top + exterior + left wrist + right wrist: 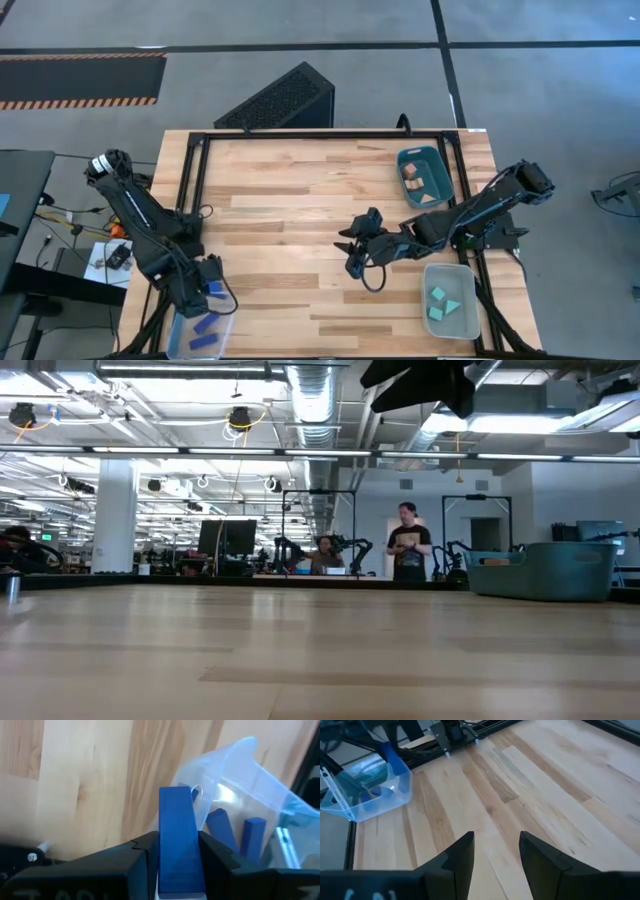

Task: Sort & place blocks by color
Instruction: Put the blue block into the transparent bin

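My left gripper point(211, 290) hovers at the table's near left corner, shut on a dark blue bar point(176, 835), just above the far rim of a clear tray point(200, 332). Two more blue bars point(222, 827) lie in that tray. My right gripper point(495, 851) is open and holds nothing, above the bare wood near the table's middle point(356, 247). Light teal pieces point(443, 303) lie in a second clear tray at the near right. Pale wood pieces point(414, 180) sit in the dark teal bin. My left gripper pinches the blue bar between its two fingers, one finger point(142, 855) on each long side face point(177, 865). The bar lies along the fingers and its free end point(175, 795) juts out past the fingertips. It is lifted clear, slanting down over the tray's rim.
The dark teal bin point(422, 175) stands at the far right; it also shows in the low view point(545, 570). The second clear tray point(452, 312) is at the near right. A black metal frame point(190, 180) borders the table. People stand in the room behind.
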Tool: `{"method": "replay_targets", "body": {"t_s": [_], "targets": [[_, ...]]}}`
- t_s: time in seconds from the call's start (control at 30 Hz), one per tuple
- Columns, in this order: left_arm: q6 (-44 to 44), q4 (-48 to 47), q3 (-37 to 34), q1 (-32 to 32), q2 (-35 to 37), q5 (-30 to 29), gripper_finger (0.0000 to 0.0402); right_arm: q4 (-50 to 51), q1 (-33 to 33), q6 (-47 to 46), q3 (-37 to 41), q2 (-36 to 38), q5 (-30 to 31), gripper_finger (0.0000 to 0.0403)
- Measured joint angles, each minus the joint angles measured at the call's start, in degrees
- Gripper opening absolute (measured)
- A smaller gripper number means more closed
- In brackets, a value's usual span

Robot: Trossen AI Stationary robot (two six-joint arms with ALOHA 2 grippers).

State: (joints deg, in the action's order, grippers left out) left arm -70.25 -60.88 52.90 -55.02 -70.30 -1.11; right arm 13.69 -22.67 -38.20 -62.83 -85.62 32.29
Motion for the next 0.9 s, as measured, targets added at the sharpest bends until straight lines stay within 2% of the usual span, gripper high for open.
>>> {"method": "replay_targets", "body": {"t_s": [0.3,0.5,0.7,0.8,0.9], "targets": [[-1.4,4.4,3.0,-0.3,0.2,0.4,0.0087,0.1,2.4,5.5,0.0,0.0,-0.8,0.0178],[-3.5,10.3,3.3,-1.7,0.4,3.6,0.0087,4.2,3.0,5.7,0.0,0.0,-0.9,0.0183],[-4.8,15.6,3.3,-2.1,0.3,3.7,0.0087,6.7,2.8,5.3,0.0,0.0,-1.0,0.0183],[-3.1,14.6,3.3,-2.1,0.3,3.0,0.0087,7.9,3.0,5.3,0.0,0.0,-1.0,0.0180],[-1.9,11.8,3.1,-2.1,0.2,-0.1,0.0087,9.3,3.6,5.2,0.0,0.0,-0.9,0.0181]]}}
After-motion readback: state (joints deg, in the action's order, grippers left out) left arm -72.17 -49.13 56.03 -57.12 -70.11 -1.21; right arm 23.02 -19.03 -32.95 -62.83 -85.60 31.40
